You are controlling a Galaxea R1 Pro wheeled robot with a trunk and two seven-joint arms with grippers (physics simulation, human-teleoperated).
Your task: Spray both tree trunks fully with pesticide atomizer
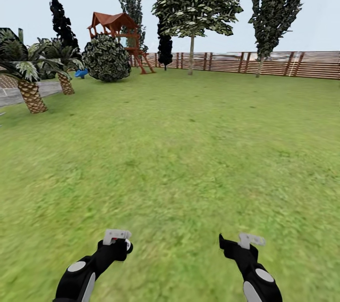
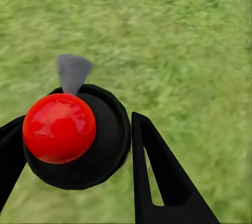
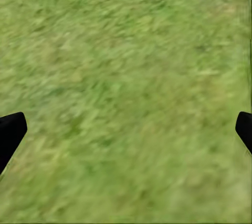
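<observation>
Head view: soft, blurry green lawn [image 1: 179,151] ahead of both pincers. Low down, two glossy black arms with grey oval patches, each ending in a white angular bracket. Left pincer [image 1: 120,244] with a speck of red tucked against it; right pincer [image 1: 238,244] level with it and well apart. Far beyond both, against a horizontal-slat wooden fence [image 1: 283,63], two tall trees: one [image 1: 196,0] with a wide, ragged leafy crown on a straight pale tree trunk [image 1: 191,54], almost dead ahead between the pincers, the other [image 1: 281,4] narrow and columnar, beyond the right pincer. Far ahead of the left pincer, a wooden playhouse [image 1: 118,28] with a red-brown peaked roof, a round dark bush [image 1: 107,58] and short palms [image 1: 28,80] with scaly trunks.

Left wrist view: left pincer [image 2: 76,121] clamped on the pesticide atomizer [image 2: 100,145], seen end-on. Round matte black body, shiny red dome on top, grey flared nozzle poking out past the fingertips. Black wedge-shaped fingers [image 2: 157,171] hugging the body on both sides. Blurred grass beneath.

Right wrist view: right pincer [image 3: 126,129] spread wide apart, with just the dark fingertips [image 3: 10,129] at the picture's edges and nothing but mottled grass between them.
</observation>
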